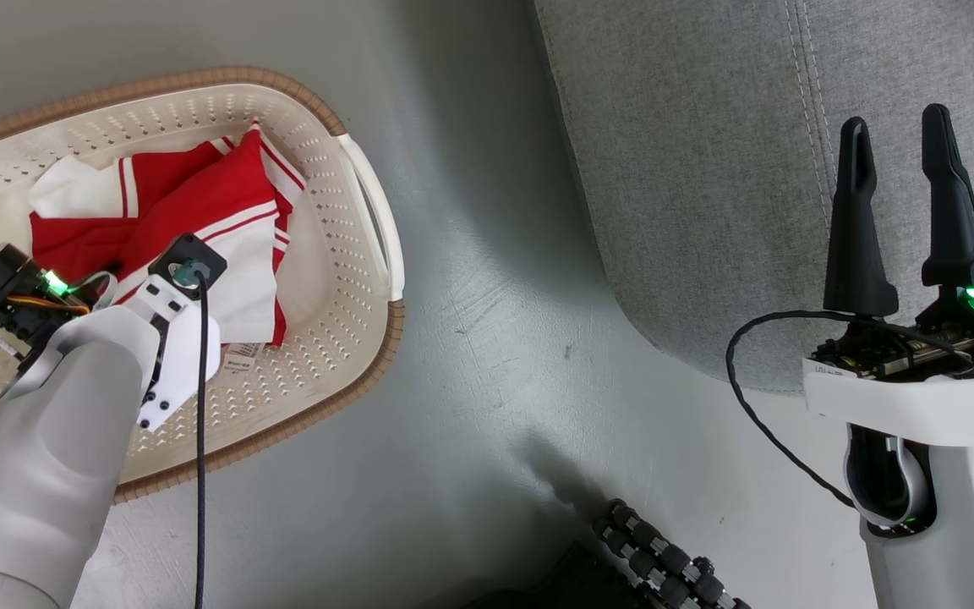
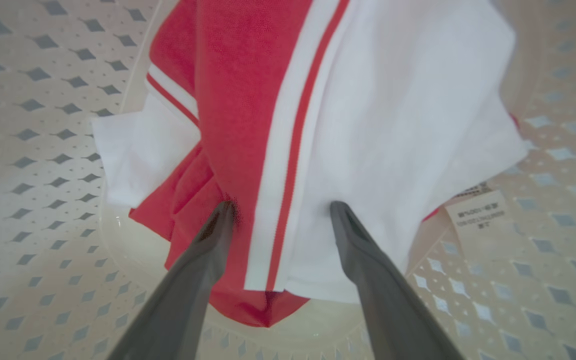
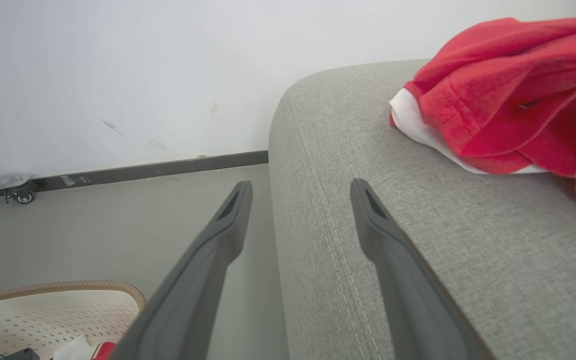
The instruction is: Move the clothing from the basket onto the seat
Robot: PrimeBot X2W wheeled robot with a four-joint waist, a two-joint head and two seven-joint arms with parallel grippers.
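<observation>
Red-and-white clothing lies crumpled in the cream basket on the floor at the left. My left arm reaches down into the basket. In the left wrist view my left gripper is open, its fingertips resting on the clothing on either side of a red-and-white stripe. My right gripper hangs open and empty over the edge of the grey seat. In the right wrist view another red garment lies on the seat, beyond the right gripper.
Bare grey floor separates basket and seat. My base's black roller wheel shows at the bottom. A white tag sticks out from the clothing. A white wall with dark skirting stands behind the seat.
</observation>
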